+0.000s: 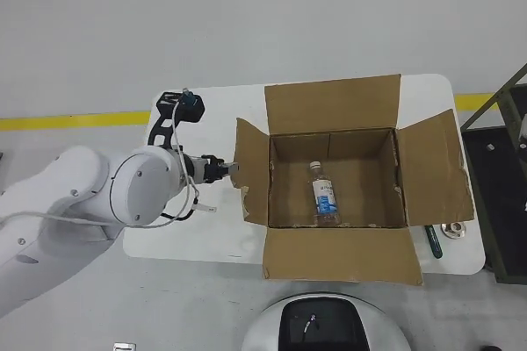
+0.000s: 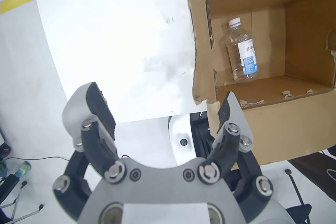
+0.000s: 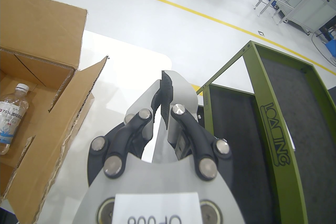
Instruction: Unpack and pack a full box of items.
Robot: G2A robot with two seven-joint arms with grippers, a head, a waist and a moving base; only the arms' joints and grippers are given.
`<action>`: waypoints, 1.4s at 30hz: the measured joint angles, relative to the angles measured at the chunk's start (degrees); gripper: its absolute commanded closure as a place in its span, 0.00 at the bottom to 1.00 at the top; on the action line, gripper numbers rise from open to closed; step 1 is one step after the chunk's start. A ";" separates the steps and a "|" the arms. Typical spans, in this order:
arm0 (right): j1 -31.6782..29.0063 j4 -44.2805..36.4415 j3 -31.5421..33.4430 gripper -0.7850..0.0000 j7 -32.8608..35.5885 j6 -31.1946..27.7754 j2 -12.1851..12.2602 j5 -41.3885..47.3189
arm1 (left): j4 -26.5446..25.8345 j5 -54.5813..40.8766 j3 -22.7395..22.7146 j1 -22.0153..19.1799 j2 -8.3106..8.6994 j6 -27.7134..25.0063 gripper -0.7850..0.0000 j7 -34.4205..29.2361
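The left claw point(image 2: 162, 97) hung wide open with nothing between its fingers, over the white table point(image 1: 206, 114) and right at the ragged left flap of the cardboard box point(image 1: 334, 110). One fingertip point(image 2: 227, 101) sat against the flap's torn lower corner; whether it actually touched the cardboard could not be told. The box stood directly ahead of this claw with all four flaps folded outward. Past the torn flap and down on the box floor lay a clear plastic bottle point(image 1: 324, 195) on its side, white cap pointing away from the robot, well apart from the claw but with its base close against the near wall. A few scraps of torn cardboard point(image 2: 286, 94) lay along the box's near edge, closer to the claw than the bottle. The right claw point(image 3: 164, 86) was closed, its black pads pressed together on nothing. It hung above the table's right end, with the box's right flap on one side of it and a green metal cart point(image 3: 262, 104) with dark lined trays on the other, the bottle well off inside the box.
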 measured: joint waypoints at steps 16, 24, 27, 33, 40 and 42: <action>-0.80 0.30 -0.13 1.00 -0.58 -0.53 0.03 -0.55 | -7.80 -0.92 -1.04 3.58 6.30 -2.26 0.00 -2.13; -2.00 1.08 0.67 1.00 7.63 -3.97 0.69 -2.75 | -8.17 -1.74 -1.42 4.04 6.12 -2.46 0.00 -1.58; -1.80 2.08 1.01 1.00 15.44 -4.90 1.07 -3.52 | -8.17 -1.74 -1.42 4.03 6.12 -2.46 0.00 -1.58; -2.28 4.17 0.99 1.00 22.68 -7.52 1.69 -7.29 | -8.17 -1.74 -1.42 4.04 6.12 -2.45 0.00 -1.58; -2.33 4.13 0.96 1.00 22.54 -7.50 1.70 -7.45 | -8.17 -1.74 -1.42 4.04 6.12 -2.45 0.00 -1.58; -2.33 4.13 0.96 1.00 22.54 -7.50 1.70 -7.45 | -8.17 -1.74 -1.42 4.04 6.12 -2.45 0.00 -1.58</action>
